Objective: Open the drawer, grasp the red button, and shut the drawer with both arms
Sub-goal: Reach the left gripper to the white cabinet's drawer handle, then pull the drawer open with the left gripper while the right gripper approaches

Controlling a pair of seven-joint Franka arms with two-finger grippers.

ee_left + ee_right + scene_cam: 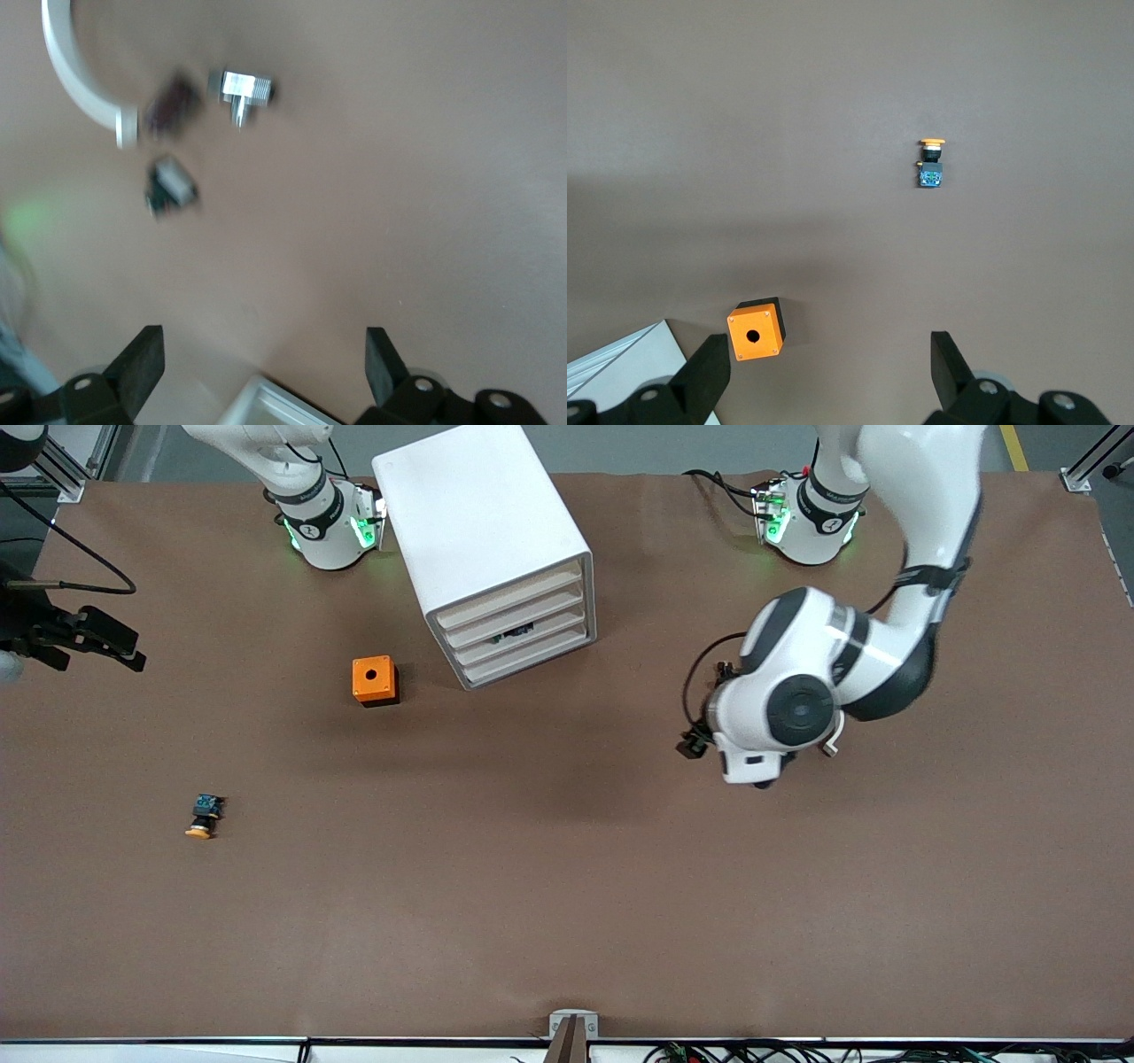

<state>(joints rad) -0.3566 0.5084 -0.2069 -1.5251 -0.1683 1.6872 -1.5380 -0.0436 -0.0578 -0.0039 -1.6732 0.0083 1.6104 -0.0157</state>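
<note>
The white cabinet [483,522] stands between the arm bases, and its stacked drawers [518,631] are all shut. Something dark shows in the gap of one drawer. The red-capped button is not in view. My left gripper [261,363] is open and empty, over the table with a cabinet corner [266,403] just below it. In the front view its fingertips show at the left edge of the left wrist [762,722], which hangs off the cabinet's front toward the left arm's end. My right gripper [828,363] is open and empty, high over the right arm's end of the table [115,651].
An orange box with a round hole [374,680] sits beside the cabinet toward the right arm's end; it also shows in the right wrist view [755,330]. A yellow-capped button [204,817] lies nearer the front camera, and shows in the right wrist view too [931,164].
</note>
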